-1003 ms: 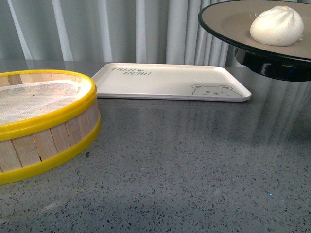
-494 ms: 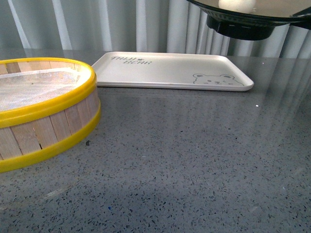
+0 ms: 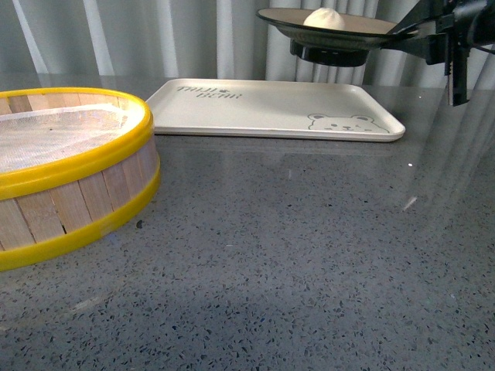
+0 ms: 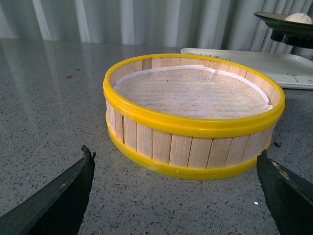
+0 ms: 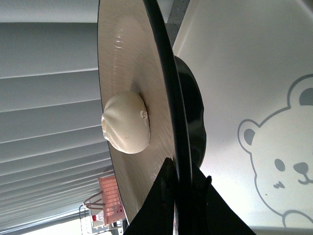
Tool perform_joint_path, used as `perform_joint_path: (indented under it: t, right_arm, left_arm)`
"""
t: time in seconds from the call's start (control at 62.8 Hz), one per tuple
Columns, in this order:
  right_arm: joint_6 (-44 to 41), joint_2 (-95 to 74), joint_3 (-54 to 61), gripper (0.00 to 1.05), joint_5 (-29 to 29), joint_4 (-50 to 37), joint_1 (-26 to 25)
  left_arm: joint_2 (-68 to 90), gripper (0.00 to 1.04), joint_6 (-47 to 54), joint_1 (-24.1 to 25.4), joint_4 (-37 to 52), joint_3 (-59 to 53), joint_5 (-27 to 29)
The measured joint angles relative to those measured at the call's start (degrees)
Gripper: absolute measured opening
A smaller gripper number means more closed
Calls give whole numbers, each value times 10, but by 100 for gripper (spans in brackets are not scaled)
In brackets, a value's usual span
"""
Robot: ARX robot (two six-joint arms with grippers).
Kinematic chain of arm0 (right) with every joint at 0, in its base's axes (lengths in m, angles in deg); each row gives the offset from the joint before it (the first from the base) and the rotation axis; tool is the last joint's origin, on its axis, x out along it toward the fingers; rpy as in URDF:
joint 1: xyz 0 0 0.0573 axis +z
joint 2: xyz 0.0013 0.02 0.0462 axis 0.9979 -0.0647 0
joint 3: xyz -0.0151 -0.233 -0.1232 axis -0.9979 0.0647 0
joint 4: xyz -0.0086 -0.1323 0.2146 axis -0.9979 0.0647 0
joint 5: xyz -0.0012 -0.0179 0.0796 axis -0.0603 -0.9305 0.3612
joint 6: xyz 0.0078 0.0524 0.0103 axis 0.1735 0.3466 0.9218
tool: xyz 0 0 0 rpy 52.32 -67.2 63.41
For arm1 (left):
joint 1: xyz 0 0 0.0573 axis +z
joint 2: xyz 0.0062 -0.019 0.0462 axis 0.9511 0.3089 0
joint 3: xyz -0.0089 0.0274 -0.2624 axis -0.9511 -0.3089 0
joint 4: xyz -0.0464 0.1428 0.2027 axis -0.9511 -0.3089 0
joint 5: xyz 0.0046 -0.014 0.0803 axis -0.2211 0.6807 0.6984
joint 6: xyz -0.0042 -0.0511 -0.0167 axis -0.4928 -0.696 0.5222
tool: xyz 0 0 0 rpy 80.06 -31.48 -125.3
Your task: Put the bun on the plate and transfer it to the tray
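right gripper (image 5: 181, 169) clamped on plate (image 3: 363, 25) rim, plate held in air over tray (image 3: 263, 116), bun (image 3: 328, 17) sitting on plate, left gripper (image 4: 174, 156) spread wide, empty, near steamer basket (image 4: 195, 122) on bench (image 3: 309, 270)

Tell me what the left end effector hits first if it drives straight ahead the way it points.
Most likely the yellow-rimmed steamer basket: its wooden side wall sits squarely ahead of the open left end effector. Depth is hard to judge.
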Motion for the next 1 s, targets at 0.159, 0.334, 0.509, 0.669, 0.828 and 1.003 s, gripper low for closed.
perform_joint_path:
  t: [0.159,0.334,0.509,0.669,0.828,1.003]
  right_arm:
    - [-17,-19,-20,2,-3,19,24]
    - [-31,-38,-36,3,-6,31,34]
    - [-50,-64,-64,2,-40,55,26]
    - [-61,-63,-53,2,-52,44,15]
    - [-64,-61,-42,2,-45,31,12]
    - [-65,-61,-31,2,-32,22,17]
  left_arm:
    - [0,98,0,0,0,0,0]
    - [0,98,0,0,0,0,0]
    - [0,98,0,0,0,0,0]
    - [0,98,0,0,0,0,0]
    - [0,98,0,0,0,0,0]
    - [0,98,0,0,0,0,0]
